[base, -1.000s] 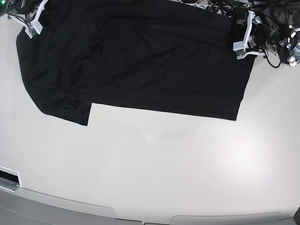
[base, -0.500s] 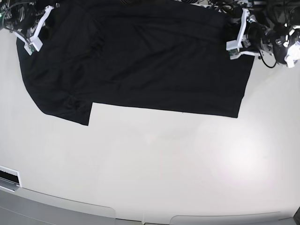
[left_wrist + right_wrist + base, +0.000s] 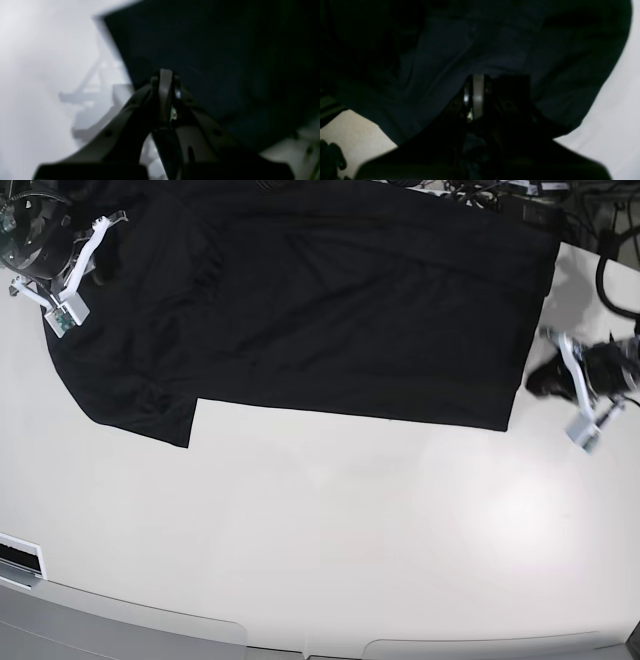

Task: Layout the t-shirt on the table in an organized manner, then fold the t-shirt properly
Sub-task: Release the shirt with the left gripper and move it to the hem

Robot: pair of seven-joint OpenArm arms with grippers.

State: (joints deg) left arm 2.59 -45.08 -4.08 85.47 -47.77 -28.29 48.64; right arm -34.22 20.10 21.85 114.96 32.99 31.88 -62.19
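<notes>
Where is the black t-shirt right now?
In the base view, the t-shirt lies spread across the far part of the white table, between the right gripper and left gripper.

I see my left gripper [image 3: 585, 425] closed at scene right; my right gripper [image 3: 65, 310] closed, far left.

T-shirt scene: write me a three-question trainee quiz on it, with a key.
1. True or false: the t-shirt lies spread on the table.
2. Which gripper is beside the shirt's edge over bare table: left gripper or right gripper?
3. In the wrist views, do the jaws of the two grippers look open or shut?

Key: 1 true; 2 left gripper; 3 shut, with no cloth seen between them.
</notes>
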